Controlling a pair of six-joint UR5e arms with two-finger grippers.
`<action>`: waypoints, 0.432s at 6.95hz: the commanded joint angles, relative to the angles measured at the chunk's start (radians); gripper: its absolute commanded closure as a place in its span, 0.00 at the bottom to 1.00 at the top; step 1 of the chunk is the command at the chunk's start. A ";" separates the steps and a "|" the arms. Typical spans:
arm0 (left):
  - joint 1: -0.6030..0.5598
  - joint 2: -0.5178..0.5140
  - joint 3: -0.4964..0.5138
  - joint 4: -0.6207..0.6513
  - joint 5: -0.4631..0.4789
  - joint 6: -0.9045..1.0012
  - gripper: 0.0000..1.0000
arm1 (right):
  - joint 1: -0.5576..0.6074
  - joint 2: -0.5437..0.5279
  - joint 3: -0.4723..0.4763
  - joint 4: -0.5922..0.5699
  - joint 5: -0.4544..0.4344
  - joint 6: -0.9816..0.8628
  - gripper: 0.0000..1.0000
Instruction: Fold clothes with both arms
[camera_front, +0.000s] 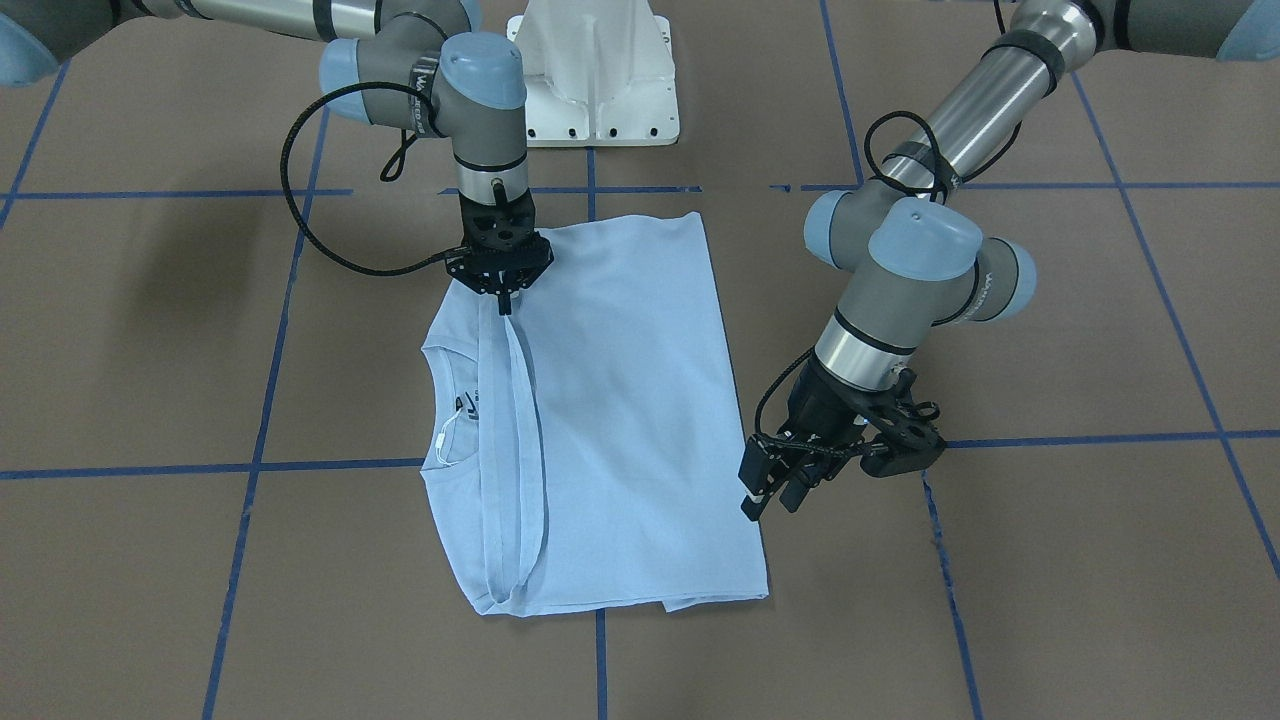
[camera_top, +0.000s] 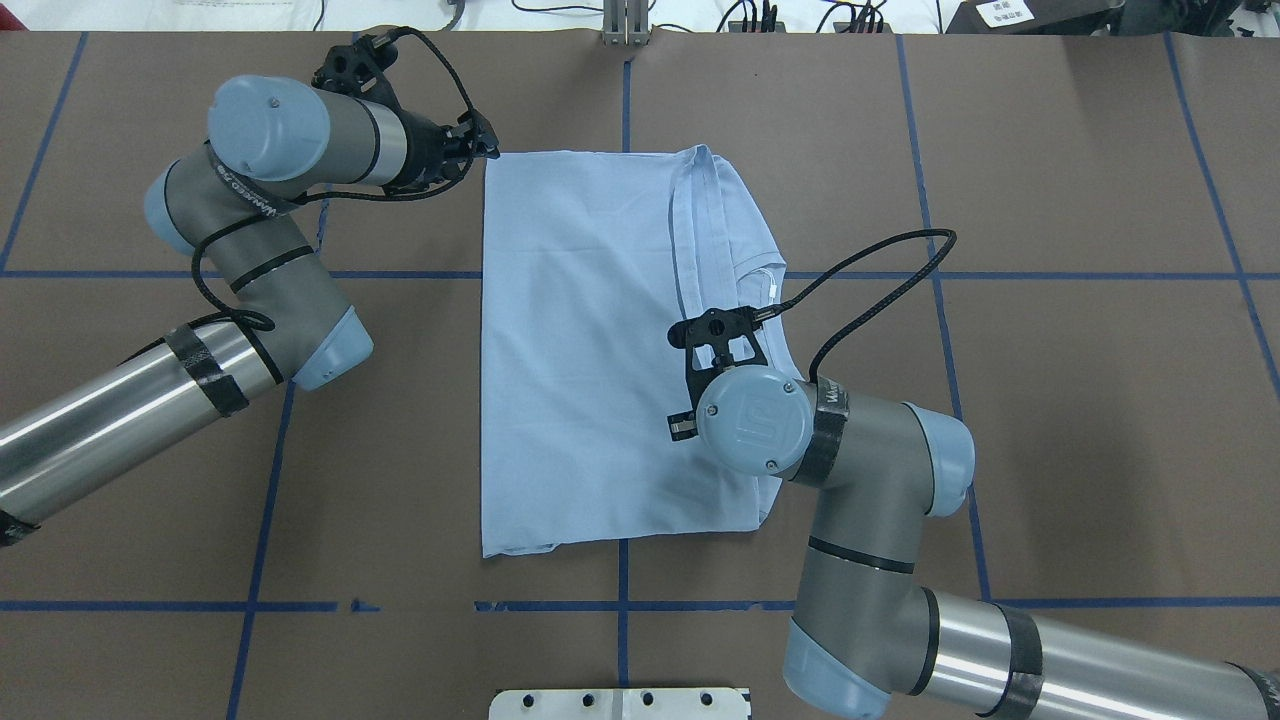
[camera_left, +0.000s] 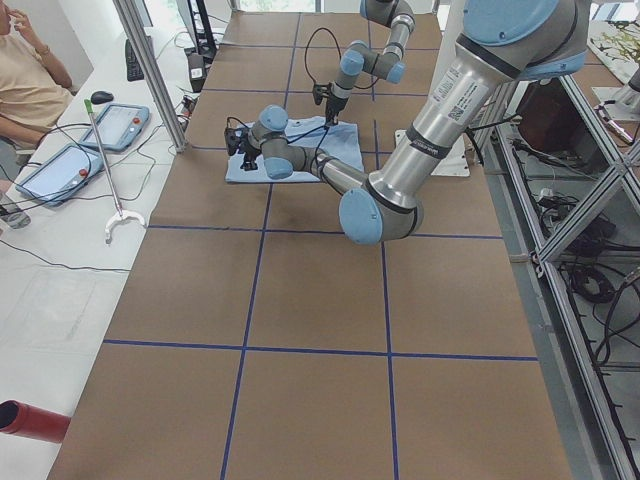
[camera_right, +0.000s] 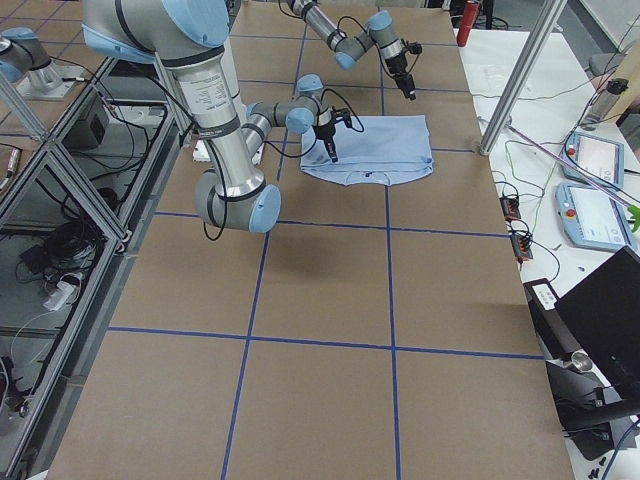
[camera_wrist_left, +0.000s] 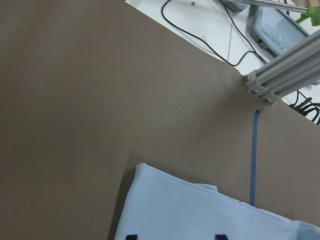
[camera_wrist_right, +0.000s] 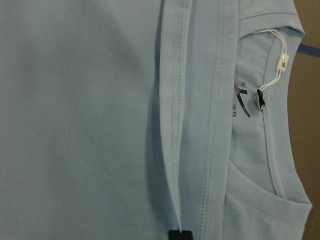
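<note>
Shirt (camera_front: 620, 420) is laid half-folded on the bench (camera_front: 1000, 600). Right pincer (camera_front: 503, 300) is clenched on its hem (camera_front: 515, 480); left pincer (camera_front: 770, 503) is released beside the edge. Hem should be laid flat before letting go.

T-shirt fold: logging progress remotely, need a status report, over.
Right gripper shut on T-shirt hem. Left gripper open, beside the shirt's edge. T-shirt partly folded, flat on table. Nothing seen blocking.

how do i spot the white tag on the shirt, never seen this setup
Find the light blue T-shirt on the brown table, then its round collar. At the neck opening lies the white tag, a thin string loop with a small bead, paler than the dark neck label beside it.
</note>
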 joint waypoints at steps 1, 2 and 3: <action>0.000 -0.001 0.000 0.000 0.000 0.000 0.40 | 0.013 -0.052 0.041 0.003 0.019 -0.003 1.00; 0.000 0.000 0.000 0.000 0.000 0.000 0.40 | 0.005 -0.060 0.046 0.000 0.008 0.006 1.00; 0.000 0.000 0.000 0.000 0.000 0.000 0.40 | 0.002 -0.060 0.044 -0.002 0.007 0.016 1.00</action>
